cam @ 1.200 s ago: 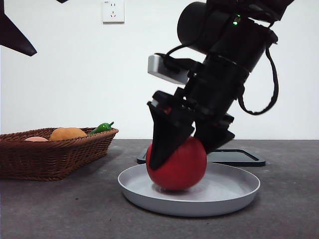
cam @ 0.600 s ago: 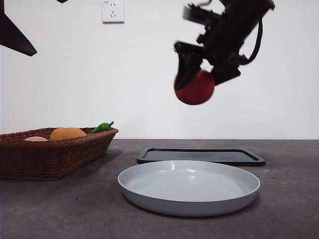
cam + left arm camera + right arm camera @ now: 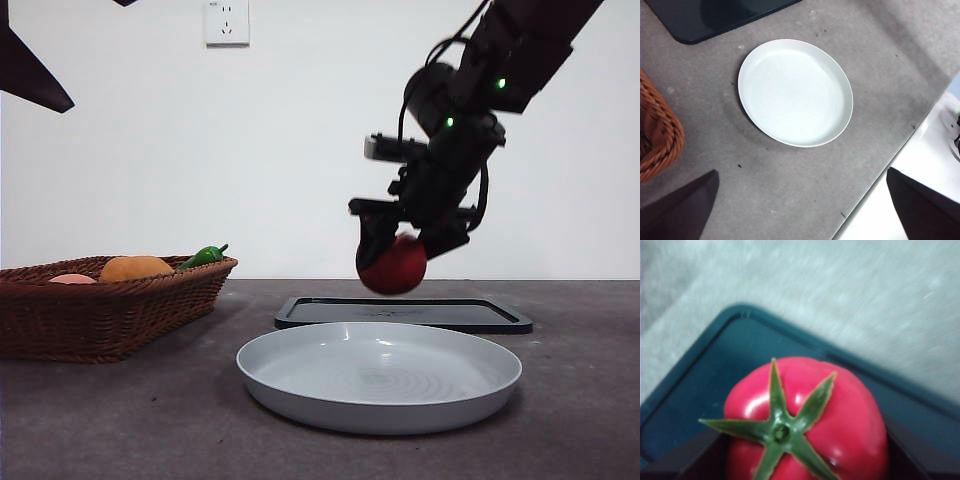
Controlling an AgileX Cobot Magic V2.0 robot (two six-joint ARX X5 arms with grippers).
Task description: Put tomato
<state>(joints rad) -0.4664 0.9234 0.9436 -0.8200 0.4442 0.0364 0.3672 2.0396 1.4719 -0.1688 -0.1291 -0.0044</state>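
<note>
The tomato, glossy red, hangs in the air above the black tray, behind the grey plate. My right gripper is shut on it, coming down from the upper right. In the right wrist view the tomato shows its green calyx between the two jaws of the right gripper, with the dark tray beneath. The left gripper waits high and open to the left of the plate, holding nothing; it shows as a black tip in the front view.
A wicker basket stands at the left with an orange fruit, a pale pink fruit and a green pepper in it. Its corner shows in the left wrist view. The table edge runs close to the plate.
A second ago the tomato rested in the grey plate with the right gripper on it. It was lifted high, carried back, and now hangs lower over the black tray.
</note>
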